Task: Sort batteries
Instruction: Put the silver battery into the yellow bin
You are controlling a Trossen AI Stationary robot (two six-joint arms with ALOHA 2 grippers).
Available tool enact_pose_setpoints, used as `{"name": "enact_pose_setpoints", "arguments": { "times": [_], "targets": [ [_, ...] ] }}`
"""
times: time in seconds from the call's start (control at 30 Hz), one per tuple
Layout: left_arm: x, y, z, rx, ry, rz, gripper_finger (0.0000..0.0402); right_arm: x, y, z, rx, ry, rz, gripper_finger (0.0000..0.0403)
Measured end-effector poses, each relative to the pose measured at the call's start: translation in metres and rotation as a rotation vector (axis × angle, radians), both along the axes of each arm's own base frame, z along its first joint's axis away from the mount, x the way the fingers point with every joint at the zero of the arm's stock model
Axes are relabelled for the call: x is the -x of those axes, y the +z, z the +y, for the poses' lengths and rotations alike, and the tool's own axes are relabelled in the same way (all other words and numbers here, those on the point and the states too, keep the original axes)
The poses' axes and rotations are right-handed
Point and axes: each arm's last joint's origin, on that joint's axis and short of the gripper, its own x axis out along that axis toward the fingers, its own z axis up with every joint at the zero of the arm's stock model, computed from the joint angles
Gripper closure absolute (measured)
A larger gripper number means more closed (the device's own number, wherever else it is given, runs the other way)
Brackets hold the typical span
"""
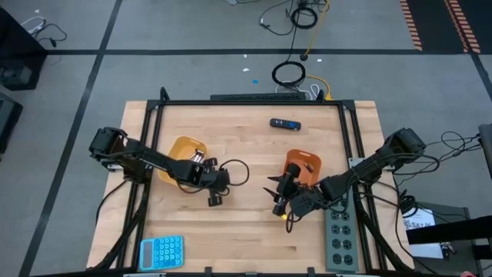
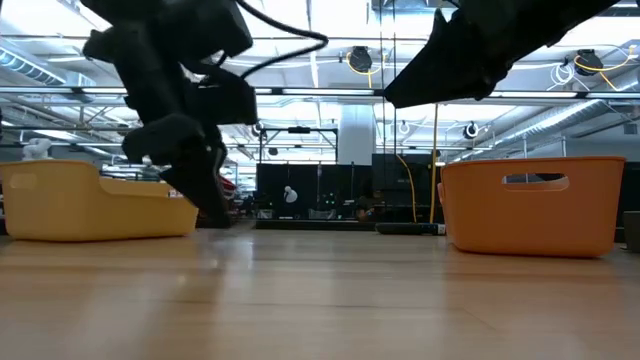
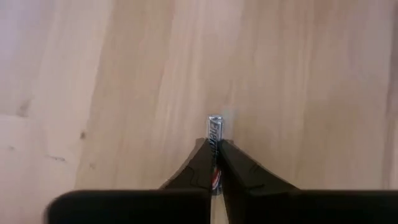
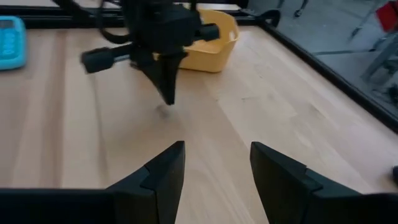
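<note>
Left end effector is clenched on a battery low over the surface; lift straight, then carry left to the yellow tray; right end effector waits released

From overhead I looked straight down on the whole desk and both arms. My low camera sat at desk-top height, facing level across the wood into the room, the yellow bin and orange bin at either side. The left wrist camera hung close above bare wood. The right wrist camera faced across the desk and caught the left claw and yellow bin, shared with the overhead view.
</note>
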Motion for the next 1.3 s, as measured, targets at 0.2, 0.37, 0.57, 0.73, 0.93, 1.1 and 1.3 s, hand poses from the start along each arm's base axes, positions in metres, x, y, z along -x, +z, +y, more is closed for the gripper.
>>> {"name": "enact_pose_setpoints", "arguments": {
  "times": [0.2, 0.37, 0.57, 0.73, 0.93, 1.1, 1.3],
  "targets": [
    [0.009, 0.017, -0.011, -0.061, 0.051, -0.057, 0.0401, -0.005, -0.016, 0.004, 0.024, -0.044, 0.011, 0.0229],
    [0.021, 0.041, -0.001, -0.023, 0.203, -0.122, 0.0401, -0.009, -0.033, 0.007, -0.091, -0.058, 0.027, 0.0229],
    [0.028, 0.064, -0.019, 0.161, 0.150, -0.228, 0.0335, 0.037, -0.008, 0.084, -0.287, 0.258, 0.100, 0.0231],
    [0.019, 0.085, -0.019, -0.187, 0.238, -0.520, 0.0253, 0.077, -0.013, 0.056, -0.140, -0.075, 0.240, 0.0259],
    [0.011, 0.101, -0.008, -0.396, 0.364, -0.673, 0.0226, 0.102, -0.012, 0.041, -0.285, -0.355, 0.221, 0.0292],
    [0.005, 0.095, -0.008, -0.157, 0.186, -0.626, 0.0225, 0.100, -0.012, 0.059, -0.369, -0.187, 0.326, 0.0308],
    [0.000, 0.082, -0.018, -0.015, 0.098, -0.578, 0.0224, 0.088, -0.006, 0.076, -0.500, 0.070, 0.531, 0.0307]
  ]
}}
